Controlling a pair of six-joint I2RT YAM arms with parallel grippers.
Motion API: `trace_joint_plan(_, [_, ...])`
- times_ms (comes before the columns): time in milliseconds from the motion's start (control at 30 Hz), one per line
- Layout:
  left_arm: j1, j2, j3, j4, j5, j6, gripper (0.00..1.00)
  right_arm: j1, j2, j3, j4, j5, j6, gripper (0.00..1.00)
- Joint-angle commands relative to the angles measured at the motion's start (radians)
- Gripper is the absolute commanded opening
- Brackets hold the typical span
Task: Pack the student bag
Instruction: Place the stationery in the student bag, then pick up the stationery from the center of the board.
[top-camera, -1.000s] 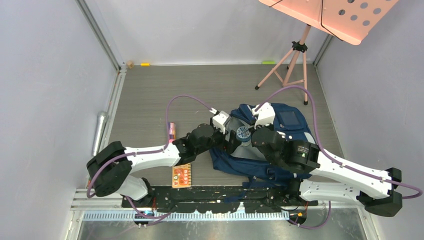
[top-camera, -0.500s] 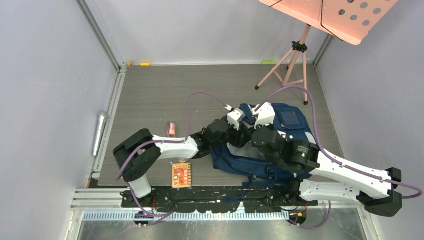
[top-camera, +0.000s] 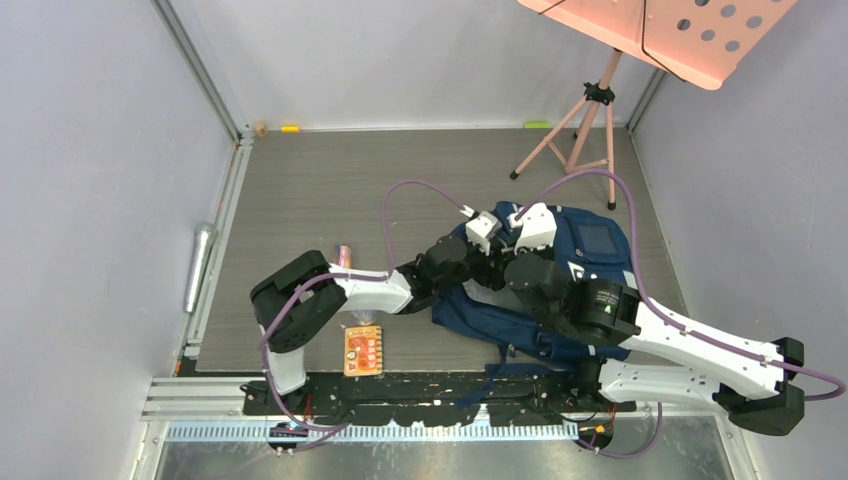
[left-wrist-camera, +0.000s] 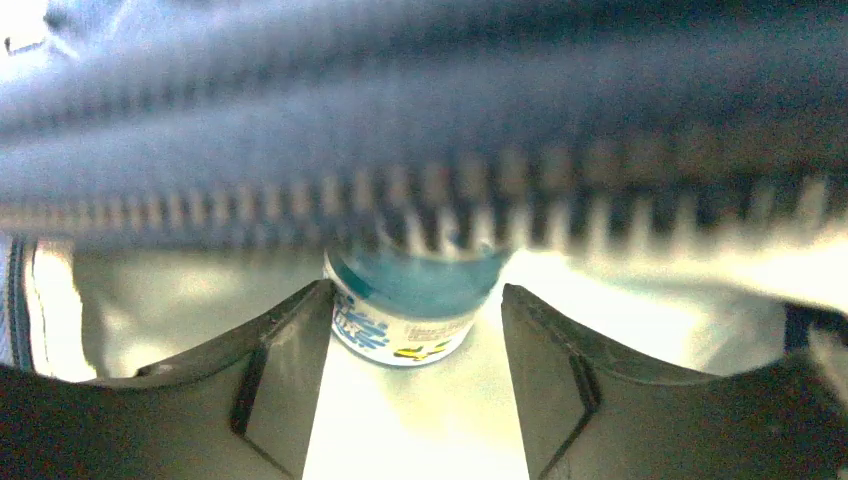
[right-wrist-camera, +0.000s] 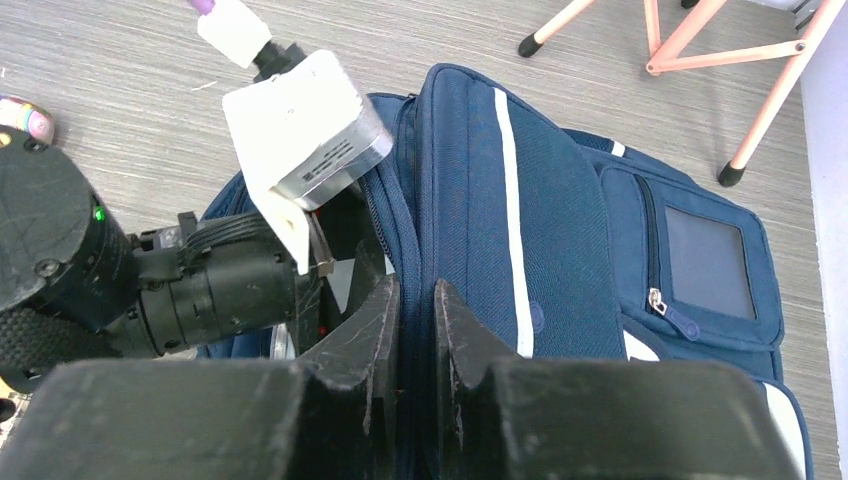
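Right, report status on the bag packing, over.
Right gripper shut on rim of bag, holding it open. Left gripper inside bag, bottle between its jaws, grip unclear. Zip edge droops over bottle.

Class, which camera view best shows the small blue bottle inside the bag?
The left wrist view: the bottle sits between the fingers, under the student bag's blurred zip. The top and right wrist views do not show it.

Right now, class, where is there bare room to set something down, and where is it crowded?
Free: grey plank tabletop between the far wall and the navy blue fabric backpack, left of the pink tripod stand. Crowded: the backpack's mouth, where the left hand and right hand meet.
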Motion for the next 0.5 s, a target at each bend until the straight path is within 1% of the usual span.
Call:
trace_joint_plan(0, [-0.017,-0.133,-0.076,-0.022,-0.068,0.031,0.68,0.016,-0.028,0.047,0.116,0.009,0.036,0.01])
trace_joint_plan(133, [-0.017,-0.291,-0.188,-0.120,-0.144,0.020,0.81,0.016,-0.030,0.042,0.120,0.017,0.036,0.01])
trace_joint_plan(200, [-0.018,-0.381,-0.223,-0.212,-0.178,0.020,0.87,0.016,-0.031,0.041,0.123,0.019,0.034,0.01])
trace_joint_plan(300, [-0.016,-0.523,-0.265,-0.394,-0.237,0.023,0.99,0.016,-0.033,0.040,0.123,0.022,0.032,0.01])
trace_joint_plan(400, [0.000,-0.654,-0.289,-0.590,-0.301,0.037,1.00,0.016,-0.036,0.038,0.125,0.025,0.032,0.00])
trace_joint_plan(467, [0.051,-0.731,-0.284,-0.754,-0.323,0.028,1.00,0.016,-0.039,0.036,0.125,0.026,0.031,0.01])
